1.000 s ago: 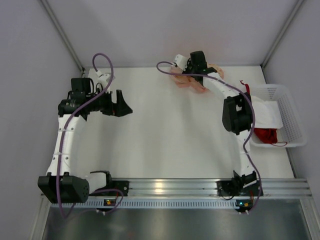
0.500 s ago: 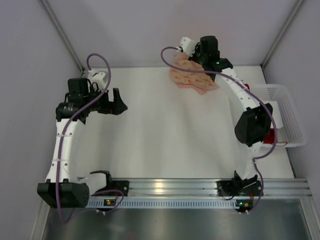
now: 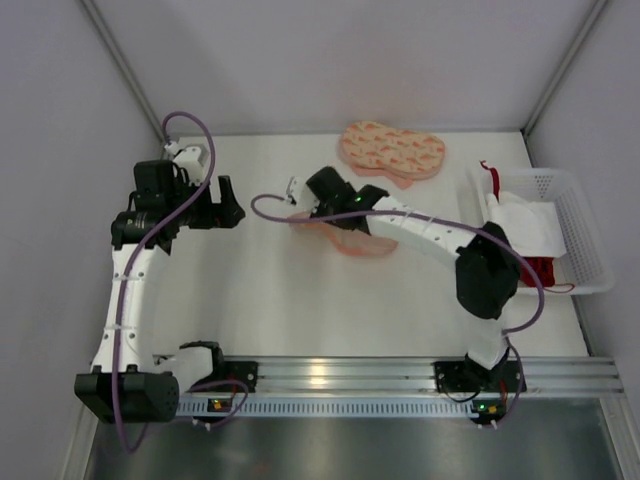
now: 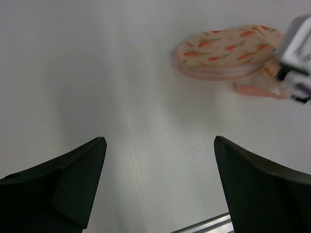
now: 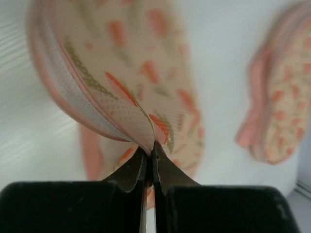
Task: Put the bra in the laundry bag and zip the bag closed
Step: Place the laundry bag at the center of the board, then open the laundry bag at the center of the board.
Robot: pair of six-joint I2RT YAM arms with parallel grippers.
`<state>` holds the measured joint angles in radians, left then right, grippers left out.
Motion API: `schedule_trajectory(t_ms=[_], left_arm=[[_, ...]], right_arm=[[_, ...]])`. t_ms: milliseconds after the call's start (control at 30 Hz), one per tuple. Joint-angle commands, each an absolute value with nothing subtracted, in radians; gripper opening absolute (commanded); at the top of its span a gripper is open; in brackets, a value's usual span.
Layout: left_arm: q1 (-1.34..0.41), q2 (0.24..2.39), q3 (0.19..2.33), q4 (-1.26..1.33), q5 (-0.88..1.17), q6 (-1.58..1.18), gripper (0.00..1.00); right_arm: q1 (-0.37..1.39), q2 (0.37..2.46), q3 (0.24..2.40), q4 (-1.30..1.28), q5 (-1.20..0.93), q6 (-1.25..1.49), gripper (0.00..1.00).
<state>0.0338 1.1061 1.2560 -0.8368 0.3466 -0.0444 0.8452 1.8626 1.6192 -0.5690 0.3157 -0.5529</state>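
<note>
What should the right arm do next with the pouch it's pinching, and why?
Probably lower the laundry bag flat onto the table between the arms and release. The right gripper pinches only its edge, the left gripper hangs open, and the bra lies in the basket.

Links: white tubular arm links (image 3: 125, 290)
Joints: black blocky joint housings (image 3: 485, 280)
Cables: purple cables (image 3: 187, 114) looped along both arms
Fingers: black wedge-shaped plastic fingers (image 4: 63, 179)
Bases: black base blocks (image 3: 478, 376), green light
</note>
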Motion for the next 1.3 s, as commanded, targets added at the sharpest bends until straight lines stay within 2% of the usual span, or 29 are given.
schedule_trajectory(t_ms=[0, 167, 333, 467, 533, 600, 667, 733, 767, 933, 1267], left_arm=[[0.052, 1.095, 1.25, -0.788, 0.285, -0.072, 0.99], [0.127, 1.091, 1.252, -0.788, 0.308, -0.098, 0.99], [0.228, 1.12, 1.252, -0.788, 0.451, -0.12, 0.98], [0.238, 1.14, 1.243, -0.788, 0.474, -0.118, 0.98], [0.238, 1.14, 1.239, -0.787, 0.486, -0.115, 0.99], [0.238, 1.134, 1.236, -0.787, 0.489, -0.11, 0.99], [0.238, 1.127, 1.235, -0.784, 0.491, -0.107, 0.99], [0.238, 1.124, 1.233, -0.781, 0.488, -0.107, 0.99], [0.236, 1.123, 1.233, -0.781, 0.486, -0.107, 0.99], [0.238, 1.112, 1.23, -0.781, 0.477, -0.097, 0.99], [0.239, 1.097, 1.216, -0.781, 0.454, -0.072, 0.99]], right_arm=[[0.949, 1.954, 1.568, -0.637, 0.305, -0.362, 0.0], [1.006, 2.025, 1.612, -0.679, 0.137, -0.239, 0.0], [1.009, 2.048, 1.675, -0.753, 0.003, -0.141, 0.0], [1.009, 2.036, 1.703, -0.776, -0.089, -0.143, 0.19], [1.008, 2.022, 1.706, -0.79, -0.097, -0.159, 0.23], [1.005, 2.005, 1.703, -0.801, -0.11, -0.173, 0.34], [1.002, 2.0, 1.692, -0.821, -0.124, -0.184, 0.37], [1.0, 2.005, 1.675, -0.824, -0.13, -0.189, 0.32], [1.0, 2.005, 1.666, -0.821, -0.132, -0.189, 0.22], [0.997, 2.008, 1.658, -0.805, -0.132, -0.179, 0.0], [0.98, 1.84, 1.772, -0.89, -0.169, -0.23, 0.0]])
